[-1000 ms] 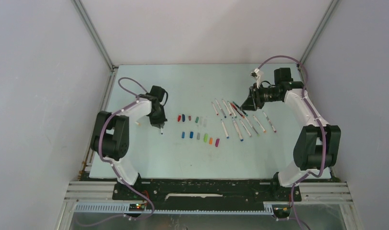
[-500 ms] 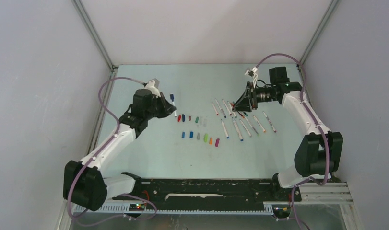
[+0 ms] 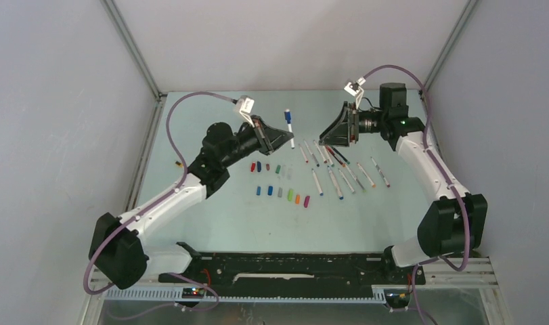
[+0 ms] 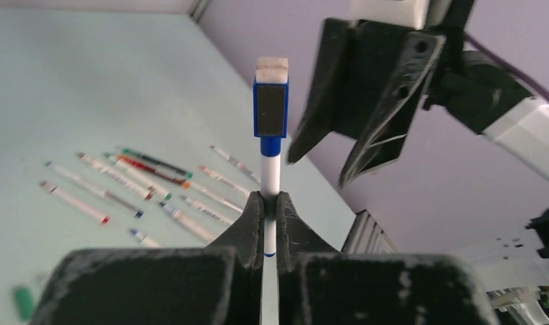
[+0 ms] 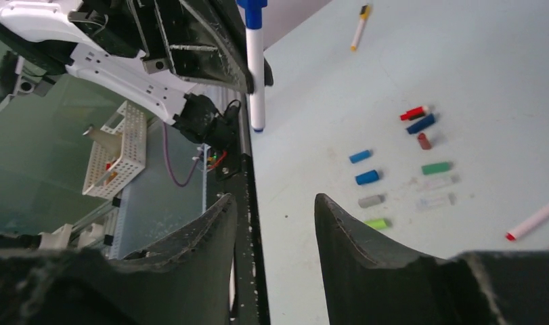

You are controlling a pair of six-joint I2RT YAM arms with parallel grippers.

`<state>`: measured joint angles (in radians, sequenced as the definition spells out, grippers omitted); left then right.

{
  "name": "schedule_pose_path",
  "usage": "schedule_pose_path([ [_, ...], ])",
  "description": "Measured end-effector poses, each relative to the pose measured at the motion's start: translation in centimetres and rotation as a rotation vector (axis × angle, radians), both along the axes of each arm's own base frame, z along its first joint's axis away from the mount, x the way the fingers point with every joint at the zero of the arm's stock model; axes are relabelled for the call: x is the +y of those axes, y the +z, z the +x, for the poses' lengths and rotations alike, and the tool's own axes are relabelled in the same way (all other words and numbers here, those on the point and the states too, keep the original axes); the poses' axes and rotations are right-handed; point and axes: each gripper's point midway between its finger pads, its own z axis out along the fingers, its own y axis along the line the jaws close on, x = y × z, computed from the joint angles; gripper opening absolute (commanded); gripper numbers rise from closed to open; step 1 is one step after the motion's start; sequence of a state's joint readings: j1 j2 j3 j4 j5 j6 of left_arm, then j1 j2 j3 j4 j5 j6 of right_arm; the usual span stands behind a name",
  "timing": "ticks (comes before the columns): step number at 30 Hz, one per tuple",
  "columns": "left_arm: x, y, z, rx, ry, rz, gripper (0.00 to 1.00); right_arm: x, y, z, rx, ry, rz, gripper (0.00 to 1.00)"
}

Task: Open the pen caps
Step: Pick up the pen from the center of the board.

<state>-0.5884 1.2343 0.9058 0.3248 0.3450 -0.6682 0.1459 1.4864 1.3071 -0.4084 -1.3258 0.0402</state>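
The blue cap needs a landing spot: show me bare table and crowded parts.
Bare: the wide near strip of table between the pen caps and its near edge. Crowded: the middle, caps beside the pens.

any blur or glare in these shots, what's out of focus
Top external: even soft light, no glare, table pens small but crisp. Left wrist: held pen sharp in the left pincer, table pens behind it softer. Right wrist: right pincer close to the lens, dark and soft-edged; pen caps beyond it clear.
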Motion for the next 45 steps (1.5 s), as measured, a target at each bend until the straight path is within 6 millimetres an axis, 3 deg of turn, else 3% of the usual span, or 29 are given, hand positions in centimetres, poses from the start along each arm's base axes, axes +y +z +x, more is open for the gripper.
schedule_pose_path([
  [4, -2.0, 2.0, -0.8, -0.048, -0.049, -0.052, 0.0, 2.0, 0.6, -1.1, 0.019, 0.054, 0.02, 0.52],
  [8, -3.1, 2.5, -1.4, -0.063, -0.075, -0.073, 0.0, 3.7, 0.0, -2.4, 0.058, 0.104, 0.035, 0.52],
  [15, -4.2, 2.2, -2.0, -0.061, -0.092, -0.075, 0.0, 4.2, 0.1, -2.6, 0.087, 0.112, 0.05, 0.52],
  [20, -4.7, 2.0, -2.4, -0.058, -0.104, -0.072, 0.0, 4.5, 1.0, -2.7, 0.087, 0.124, 0.069, 0.44],
  [38, -4.6, 2.3, -2.2, -0.07, -0.083, -0.072, 0.0, 5.6, 1.5, -3.6, 0.095, 0.174, 0.083, 0.36],
  [40, -4.6, 2.4, -2.3, -0.072, -0.083, -0.074, 0.0, 5.6, 1.5, -3.7, 0.097, 0.177, 0.083, 0.34],
  [45, -4.6, 2.7, -2.5, -0.079, -0.086, -0.081, 0.0, 5.7, 1.5, -3.7, 0.096, 0.178, 0.084, 0.1],
])
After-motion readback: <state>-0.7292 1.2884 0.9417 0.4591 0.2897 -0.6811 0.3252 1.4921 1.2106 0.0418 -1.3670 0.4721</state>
